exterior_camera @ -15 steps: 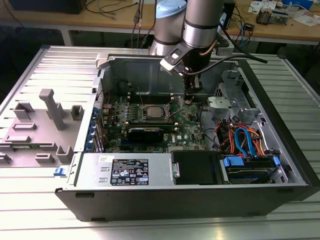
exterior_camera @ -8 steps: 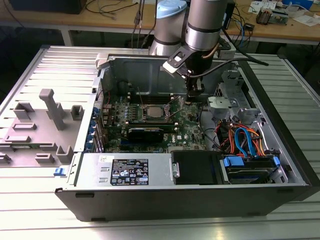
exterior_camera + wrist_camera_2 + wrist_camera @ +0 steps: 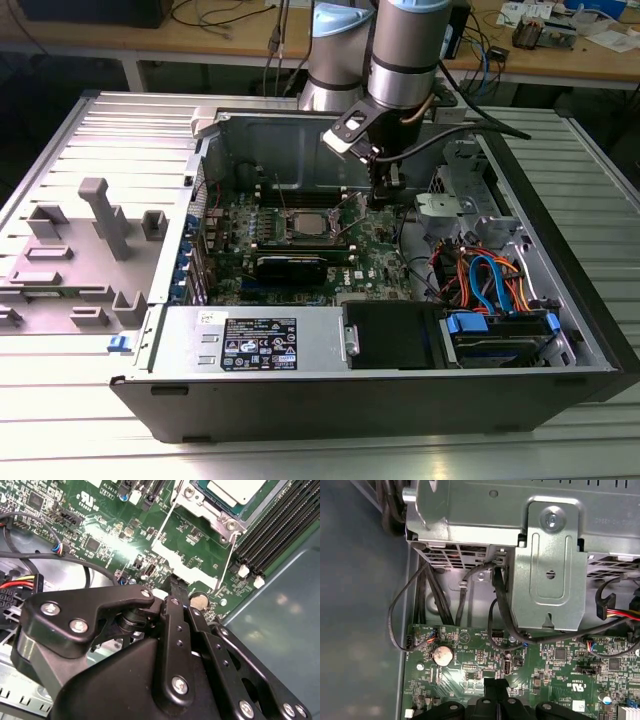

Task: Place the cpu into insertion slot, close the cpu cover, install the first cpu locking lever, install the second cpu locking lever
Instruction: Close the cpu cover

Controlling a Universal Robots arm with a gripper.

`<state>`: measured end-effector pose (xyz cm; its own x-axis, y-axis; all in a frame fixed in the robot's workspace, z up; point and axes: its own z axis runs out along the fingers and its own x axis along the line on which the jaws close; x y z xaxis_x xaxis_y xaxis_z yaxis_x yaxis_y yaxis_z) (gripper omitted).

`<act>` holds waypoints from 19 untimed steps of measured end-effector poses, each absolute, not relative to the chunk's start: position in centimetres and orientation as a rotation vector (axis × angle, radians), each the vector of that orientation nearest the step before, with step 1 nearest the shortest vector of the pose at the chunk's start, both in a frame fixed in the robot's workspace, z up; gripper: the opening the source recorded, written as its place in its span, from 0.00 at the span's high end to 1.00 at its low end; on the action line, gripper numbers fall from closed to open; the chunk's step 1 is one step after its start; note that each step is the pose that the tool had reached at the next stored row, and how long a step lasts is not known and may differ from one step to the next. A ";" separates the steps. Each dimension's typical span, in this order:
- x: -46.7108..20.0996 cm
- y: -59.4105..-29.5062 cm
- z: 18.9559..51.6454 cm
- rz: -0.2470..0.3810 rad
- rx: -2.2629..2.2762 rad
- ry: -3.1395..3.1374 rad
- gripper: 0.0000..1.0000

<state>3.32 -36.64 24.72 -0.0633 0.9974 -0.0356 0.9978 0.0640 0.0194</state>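
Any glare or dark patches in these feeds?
Exterior view: the ribbed table is washed out pale, while the inside of the case is darker. Second wrist view: the cpu top is blown out white, a glare streak crosses the motherboard, and the dark end effector hides the lower half. First wrist view: faint light spots reflect off the grey wall.

We see a green motherboard (image 3: 380, 255) speckled with tiny black and silver parts, and a dull silver-grey computer case (image 3: 300, 140) with a black front edge. The cpu (image 3: 308, 222) has a pale silvery-grey top. In the second wrist view, the memory slots (image 3: 280, 525) are black with white end clips. The gripper (image 3: 383, 195) is matt black, dotted with bright silver screws. The cables (image 3: 490, 285) are orange, blue and red. The table (image 3: 60, 420) is pale silver with ribbed stripes, and the plastic block (image 3: 95, 215) is plain mid-grey
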 end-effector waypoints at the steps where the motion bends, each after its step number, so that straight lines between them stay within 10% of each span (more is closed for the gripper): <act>1: 3.3 -36.6 24.7 -0.016 2.123 2.262 0.89; 19: 2.6 -36.6 24.7 -0.016 2.123 2.263 0.89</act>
